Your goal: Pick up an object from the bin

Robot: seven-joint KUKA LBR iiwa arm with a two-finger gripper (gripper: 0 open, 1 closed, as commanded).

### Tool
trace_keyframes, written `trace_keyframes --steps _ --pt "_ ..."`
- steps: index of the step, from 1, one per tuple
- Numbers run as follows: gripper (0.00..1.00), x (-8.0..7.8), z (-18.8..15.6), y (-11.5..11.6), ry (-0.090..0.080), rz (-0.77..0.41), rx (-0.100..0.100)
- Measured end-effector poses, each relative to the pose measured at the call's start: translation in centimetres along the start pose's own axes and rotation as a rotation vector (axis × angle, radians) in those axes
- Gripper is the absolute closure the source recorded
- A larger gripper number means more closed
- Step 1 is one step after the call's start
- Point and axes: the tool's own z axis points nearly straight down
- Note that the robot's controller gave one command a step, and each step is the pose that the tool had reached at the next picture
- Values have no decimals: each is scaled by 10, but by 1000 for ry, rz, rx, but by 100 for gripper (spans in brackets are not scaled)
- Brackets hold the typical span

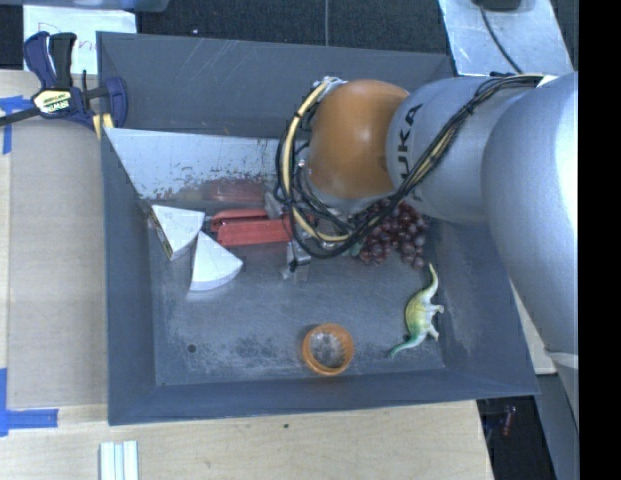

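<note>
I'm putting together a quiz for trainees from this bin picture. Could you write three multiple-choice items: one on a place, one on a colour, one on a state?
1. Where does the toy dinosaur lie?
A) at the view's right of the bin floor
B) in the far left corner
C) on the rim

2. What colour is the block beside the tool?
A) blue
B) red
C) yellow

3. How is the orange ring placed?
A) flat on the floor
B) hanging from the tool
C) standing on edge

Answers:
1. A, it lies near the right wall, below the grapes.
2. B, its top is plainly red.
3. A, its hole faces up, apart from the tool.
</note>
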Motion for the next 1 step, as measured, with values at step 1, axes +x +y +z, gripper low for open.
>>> trace_keyframes --steps 1 --pt "0 4 -4 -16 6 -4 -4"
